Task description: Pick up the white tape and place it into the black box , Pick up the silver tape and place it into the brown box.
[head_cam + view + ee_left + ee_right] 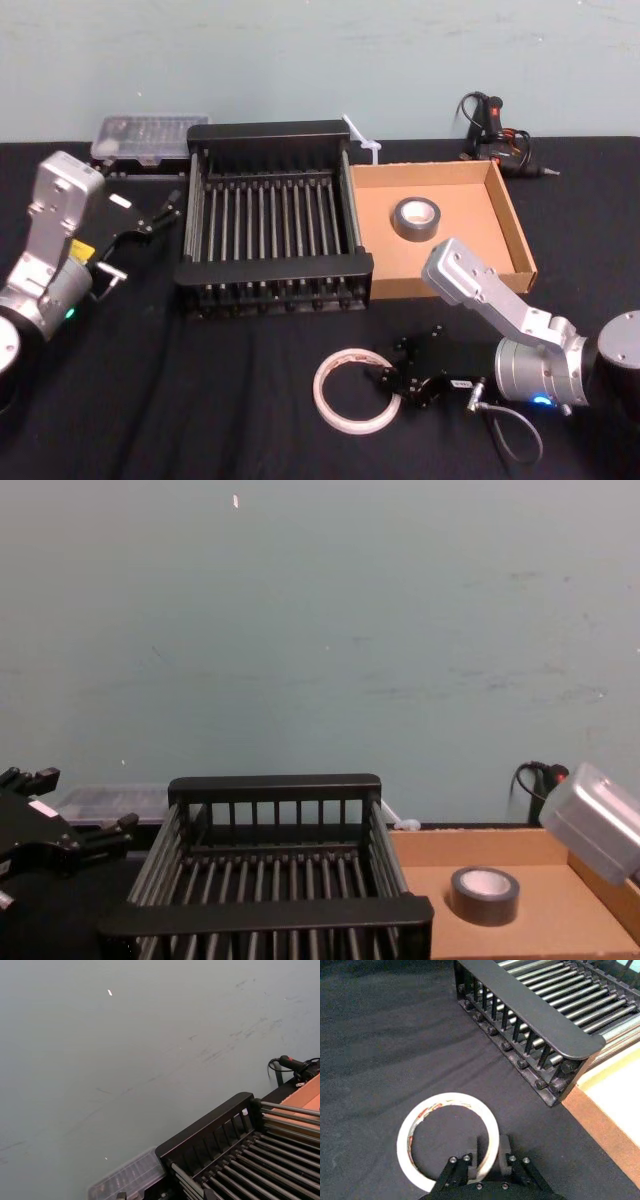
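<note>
White tape: thin, wide white ring with red print inside its core. It lies flat on the black cloth at lower centre of the head view, in front of the black box.
Right gripper: low at the ring's right edge, with its fingers apart, one inside the ring and one outside its wall.
Silver tape: thick, dull grey roll lying flat in the brown box, right of centre.
Left gripper: fingers apart, at the left, beside the black box.
</note>
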`<state>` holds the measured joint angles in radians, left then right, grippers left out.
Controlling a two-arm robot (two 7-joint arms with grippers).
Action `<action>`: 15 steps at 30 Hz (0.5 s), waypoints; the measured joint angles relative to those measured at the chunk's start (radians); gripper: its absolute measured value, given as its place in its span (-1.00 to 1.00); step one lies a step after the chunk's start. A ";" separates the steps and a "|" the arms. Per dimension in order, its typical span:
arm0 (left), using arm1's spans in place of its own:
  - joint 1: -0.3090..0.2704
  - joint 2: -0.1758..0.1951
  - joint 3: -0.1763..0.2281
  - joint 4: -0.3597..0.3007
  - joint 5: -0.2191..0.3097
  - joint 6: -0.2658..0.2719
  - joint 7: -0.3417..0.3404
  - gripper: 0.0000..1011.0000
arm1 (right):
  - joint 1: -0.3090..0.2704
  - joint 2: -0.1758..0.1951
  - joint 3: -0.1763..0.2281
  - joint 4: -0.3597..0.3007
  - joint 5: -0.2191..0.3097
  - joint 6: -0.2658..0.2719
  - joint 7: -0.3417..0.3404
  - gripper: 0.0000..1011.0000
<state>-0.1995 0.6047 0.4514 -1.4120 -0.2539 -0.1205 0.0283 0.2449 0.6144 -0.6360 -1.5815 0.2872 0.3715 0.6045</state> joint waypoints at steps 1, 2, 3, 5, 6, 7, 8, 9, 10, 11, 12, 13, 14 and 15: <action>0.000 0.000 0.000 0.000 0.000 0.000 0.000 0.98 | 0.000 0.000 0.000 0.000 0.000 0.000 0.000 -0.47; 0.000 0.000 0.000 0.000 0.000 0.000 0.000 0.98 | 0.000 0.000 0.000 0.000 0.000 0.000 0.000 -0.50; 0.000 0.000 0.000 0.000 0.000 0.000 0.000 0.98 | 0.000 0.000 0.000 0.000 0.000 0.000 0.000 -0.54; 0.000 0.000 0.000 0.000 0.000 0.000 0.000 0.98 | 0.000 0.000 0.000 0.000 0.000 0.000 0.000 -0.68; 0.000 0.000 0.000 0.000 0.000 0.000 0.000 0.98 | 0.000 0.000 0.000 0.000 0.000 0.000 0.000 -0.72; 0.000 0.000 0.000 0.000 0.000 0.000 0.000 0.98 | 0.000 0.000 0.000 0.000 0.000 0.000 0.000 -0.73; 0.000 0.000 0.000 0.000 0.000 0.000 0.000 0.98 | 0.000 0.000 0.000 0.000 0.000 0.000 0.000 -0.75; 0.000 0.000 0.000 0.000 0.000 0.000 0.000 0.98 | 0.000 0.000 0.000 0.000 0.000 0.000 0.000 -0.75; 0.000 0.000 0.000 0.000 0.000 0.000 0.000 0.98 | 0.000 0.000 0.000 0.000 0.000 0.000 0.000 -0.78; 0.000 0.000 0.000 0.000 0.000 0.000 0.000 0.98 | 0.000 0.000 0.000 0.000 0.000 0.000 0.000 -0.78; 0.000 0.000 0.000 0.000 0.000 0.000 0.000 0.98 | 0.000 0.000 0.000 0.000 0.000 0.000 0.000 -0.80; 0.000 0.000 0.000 0.000 0.000 0.000 0.000 0.98 | 0.000 0.000 0.000 0.000 0.000 0.000 0.000 -0.81; 0.000 0.000 0.000 0.000 0.000 0.000 0.000 0.98 | 0.000 0.000 0.000 0.000 0.000 0.000 0.000 -0.82; 0.000 0.000 0.000 0.000 0.000 0.000 0.000 0.98 | 0.000 0.000 0.000 0.000 0.000 0.000 0.000 -0.82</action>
<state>-0.1995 0.6047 0.4514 -1.4120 -0.2539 -0.1205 0.0283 0.2449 0.6144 -0.6360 -1.5815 0.2874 0.3715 0.6045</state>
